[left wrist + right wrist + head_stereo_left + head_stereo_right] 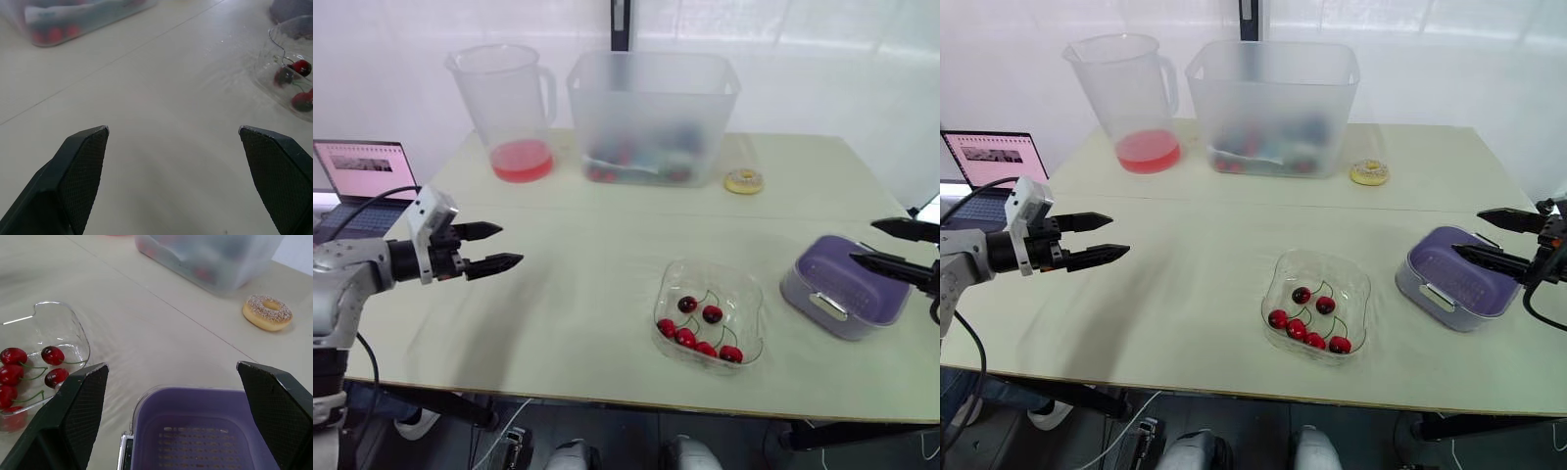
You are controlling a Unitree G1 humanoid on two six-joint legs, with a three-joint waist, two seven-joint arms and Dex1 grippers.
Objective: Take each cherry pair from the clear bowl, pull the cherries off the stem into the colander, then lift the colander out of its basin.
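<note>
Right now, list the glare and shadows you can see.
Left eye view: soft shadow on the table below the left end effector, bright wash behind the pitcher. Right wrist view: white glints on the clear bowl rim.

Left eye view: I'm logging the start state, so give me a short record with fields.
cherries: in the clear bowl, stems attached
colander: seated in its basin, no cherries seen inside
left tool: open, empty, over bare table left of the bowl
right tool: open, empty, near the colander
back of table: jug, tub, doughnut
</note>
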